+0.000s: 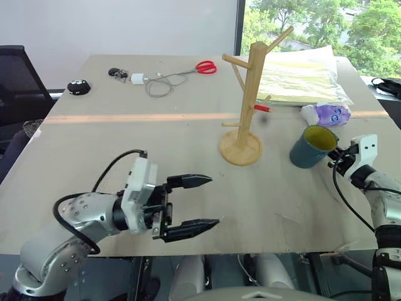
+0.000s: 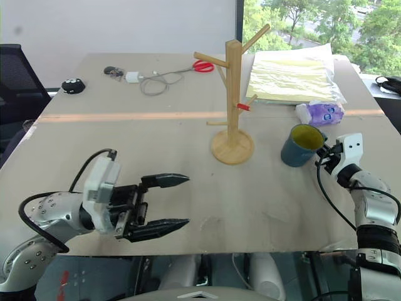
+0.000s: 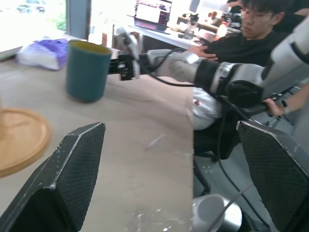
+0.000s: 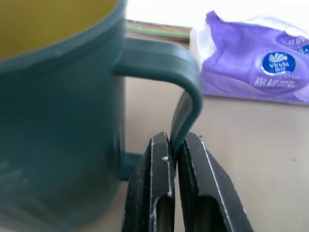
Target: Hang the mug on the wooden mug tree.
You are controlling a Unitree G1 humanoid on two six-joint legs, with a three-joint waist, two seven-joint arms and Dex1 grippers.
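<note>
My right gripper [image 4: 176,145] is pinched shut on the handle of the mug [image 1: 312,148]; the mug stands on the table [image 1: 125,138], its yellow inside showing nothing in it; just beyond lies a purple tissue pack [image 4: 260,63]; the wooden mug tree [image 1: 245,106] stands to its left; my left gripper [image 1: 199,202], fingers spread and holding nothing, hovers well apart from both.

Light wooden table [image 1: 188,188], an orange stripe across it. Standing on it: wooden mug tree [image 1: 249,100] near the middle, teal mug [image 1: 311,147] to its right. Lying behind: purple tissue pack [image 1: 326,114], stacked papers [image 1: 299,78], red scissors [image 1: 206,67], white charger with cable [image 1: 153,80], keys [image 1: 117,73], black round object [image 1: 79,87].
</note>
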